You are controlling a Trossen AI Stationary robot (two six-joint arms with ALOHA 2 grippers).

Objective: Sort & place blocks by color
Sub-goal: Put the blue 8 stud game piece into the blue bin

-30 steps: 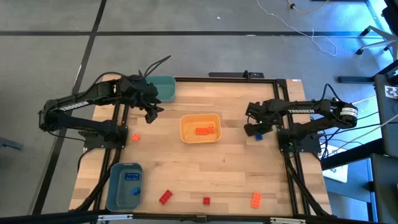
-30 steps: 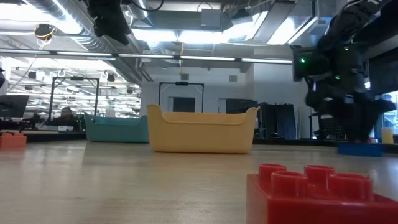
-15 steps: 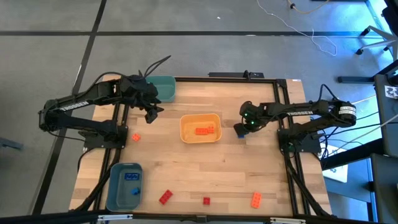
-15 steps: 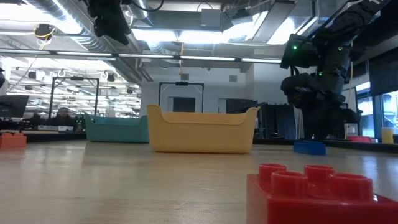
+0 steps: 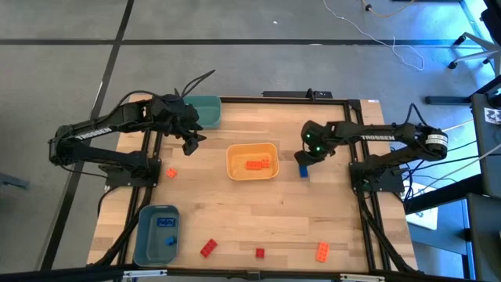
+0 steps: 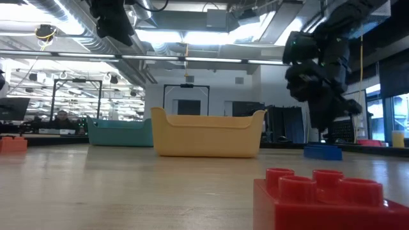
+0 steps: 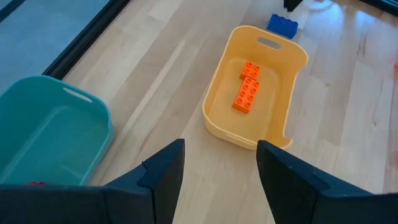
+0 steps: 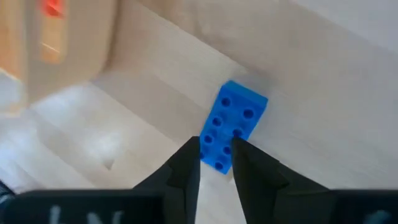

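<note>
At centre-right of the high view, the right gripper (image 8: 216, 163) stands over 1 blue oblong plastic brick (image 8: 233, 124) on the wood table (image 5: 313, 211); whether it grips cannot be told. The left gripper (image 7: 217, 168) hangs released, upper left.

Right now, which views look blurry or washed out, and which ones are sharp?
Right wrist view: the yellow bin smears into blur, though the blue block stays sharp. Low view: the near red block is soft and the ceiling lights glare. High view: sharp, with a blue cast at the right. Left wrist view: evenly lit.

Just beside your right hand (image 5: 304, 160), the yellow bin (image 5: 252, 147) blocks the inward side; bare surface (image 5: 329, 205) lies open toward the front edge.
</note>
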